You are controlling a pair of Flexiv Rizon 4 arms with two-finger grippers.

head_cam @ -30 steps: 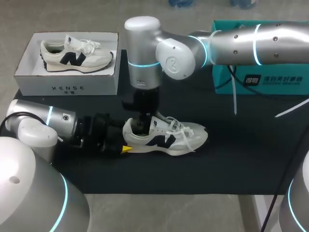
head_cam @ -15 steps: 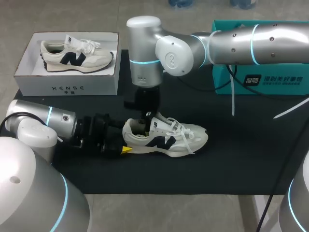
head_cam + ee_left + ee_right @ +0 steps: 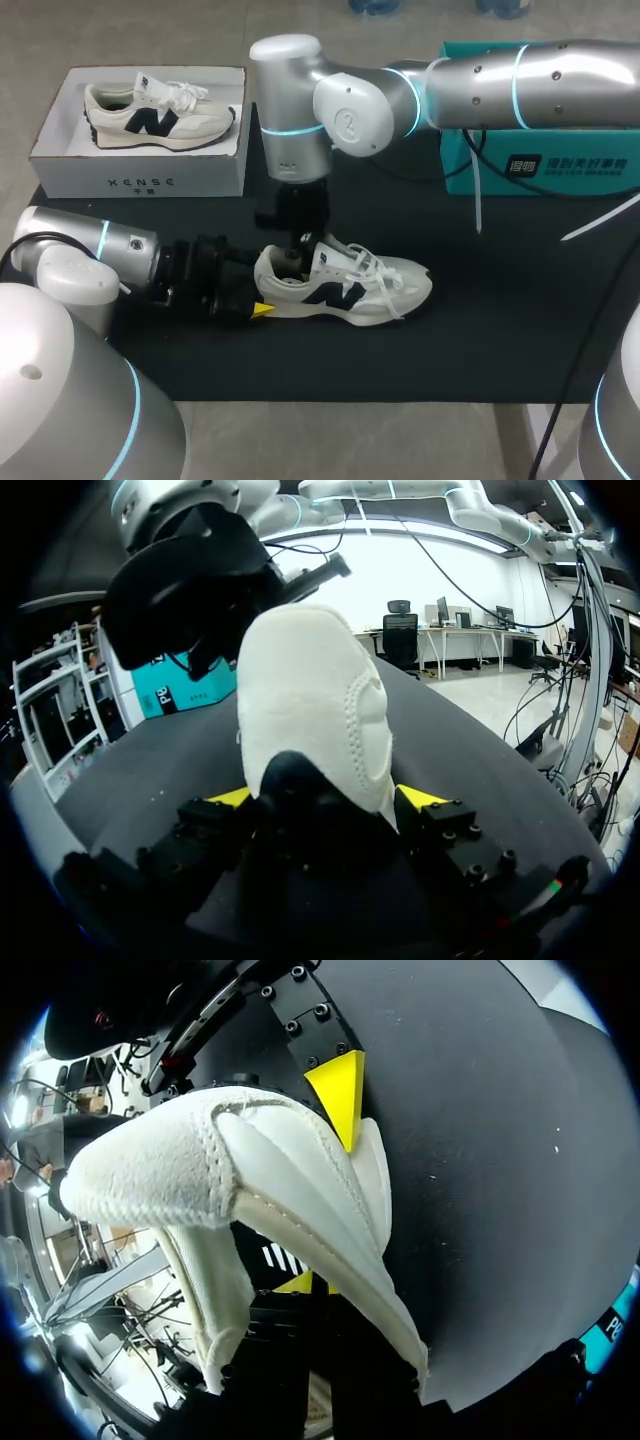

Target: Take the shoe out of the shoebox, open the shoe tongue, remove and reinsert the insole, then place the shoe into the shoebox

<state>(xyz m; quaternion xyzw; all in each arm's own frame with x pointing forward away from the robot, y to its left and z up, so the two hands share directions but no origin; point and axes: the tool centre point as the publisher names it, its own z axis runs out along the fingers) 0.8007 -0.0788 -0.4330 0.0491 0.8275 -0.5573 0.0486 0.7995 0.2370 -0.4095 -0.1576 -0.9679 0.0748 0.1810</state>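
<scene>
Head view: the shoe (image 3: pixel 345 285) lies on the black mat (image 3: pixel 500 330), near and right of the shoebox (image 3: pixel 70 175). Your left gripper (image 3: pixel 262 308) is at its heel, and your right gripper (image 3: pixel 297 250) reaches down into its opening.

Left wrist view: both yellow tips clamp the heel, so hold it firmly.

Right wrist view: you cannot tell whether this gripper grips anything, but the insole's dark end shows. You would likely do best to work slowly.

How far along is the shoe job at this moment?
Done: one shoe lies on the mat, out of the shoebox. In hand: the left gripper clamps its heel and the right gripper is down in its opening; you cannot tell whether it grips anything. Left: finishing the insole step and boxing the shoe.
</scene>
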